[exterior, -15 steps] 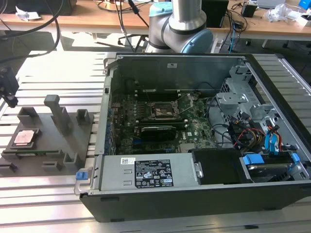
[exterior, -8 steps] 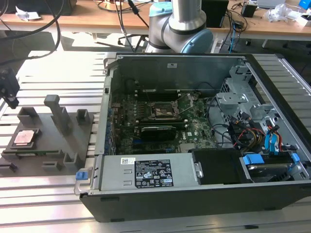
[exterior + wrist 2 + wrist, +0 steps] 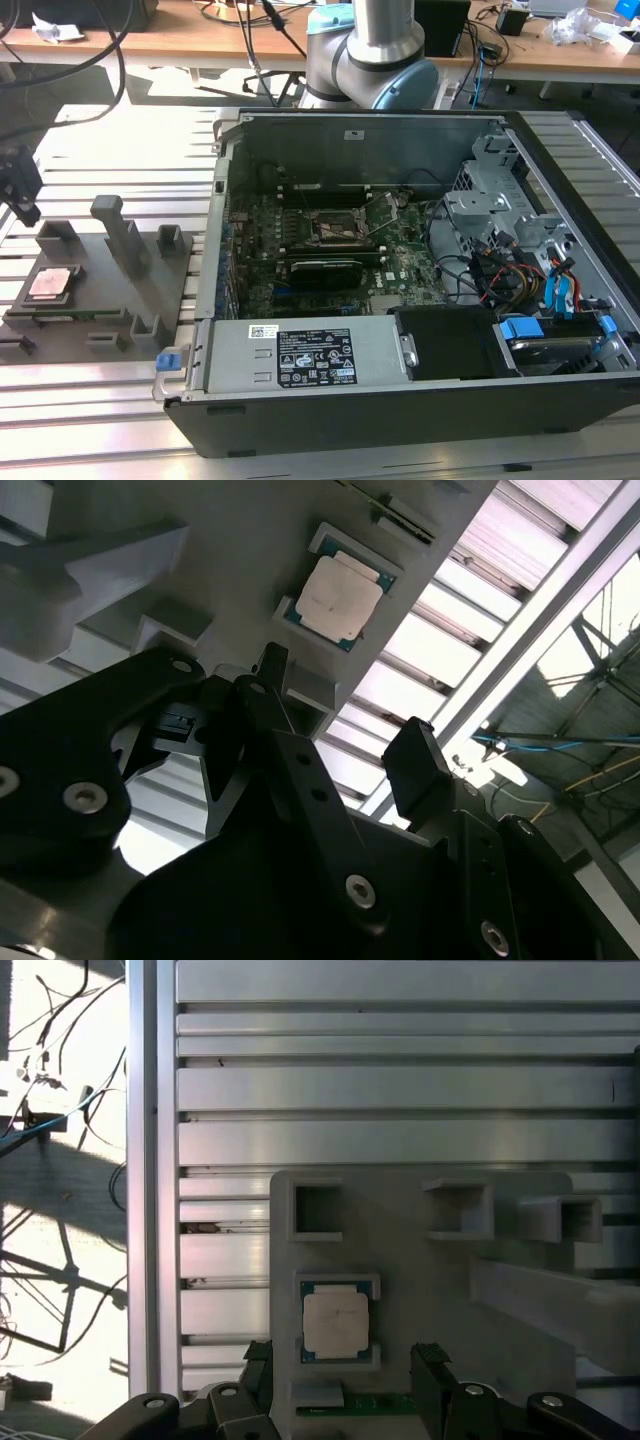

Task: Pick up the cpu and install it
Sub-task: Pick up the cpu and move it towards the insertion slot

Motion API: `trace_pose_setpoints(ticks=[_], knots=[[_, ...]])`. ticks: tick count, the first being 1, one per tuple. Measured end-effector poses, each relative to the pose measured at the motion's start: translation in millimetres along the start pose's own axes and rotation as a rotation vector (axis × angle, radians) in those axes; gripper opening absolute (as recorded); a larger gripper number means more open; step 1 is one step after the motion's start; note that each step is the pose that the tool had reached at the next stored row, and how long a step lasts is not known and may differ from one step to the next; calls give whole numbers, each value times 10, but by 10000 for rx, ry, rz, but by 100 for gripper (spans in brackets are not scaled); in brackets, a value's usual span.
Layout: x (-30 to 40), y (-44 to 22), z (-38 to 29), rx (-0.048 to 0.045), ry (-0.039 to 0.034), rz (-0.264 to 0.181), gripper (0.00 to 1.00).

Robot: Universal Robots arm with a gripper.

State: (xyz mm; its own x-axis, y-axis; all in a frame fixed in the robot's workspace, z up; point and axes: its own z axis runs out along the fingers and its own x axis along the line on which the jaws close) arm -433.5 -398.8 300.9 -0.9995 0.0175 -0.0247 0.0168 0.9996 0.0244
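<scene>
The cpu (image 3: 335,1322) lies flat, metal top up, in a shallow square nest of the gray holder plate (image 3: 420,1290), which rests on the slotted aluminium desk (image 3: 400,1090). The fingers (image 3: 432,1375) are spread wide and empty. They hang above the plate, one to each side of the cpu, and do not touch it. In the exterior view the plate sits to the exterior view's left of the open computer case (image 3: 400,410), well apart from the motherboard socket (image 3: 338,228).

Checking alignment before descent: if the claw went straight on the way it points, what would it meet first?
Likely the cpu on its grey fixture, just ahead of the open claw in the first wrist view, though depth is unclear.
</scene>
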Motion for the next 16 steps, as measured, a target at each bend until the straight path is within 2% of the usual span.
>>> trace_pose_setpoints(ticks=[16], knots=[[2, -2, 77, 0, 1, 1, 66]])
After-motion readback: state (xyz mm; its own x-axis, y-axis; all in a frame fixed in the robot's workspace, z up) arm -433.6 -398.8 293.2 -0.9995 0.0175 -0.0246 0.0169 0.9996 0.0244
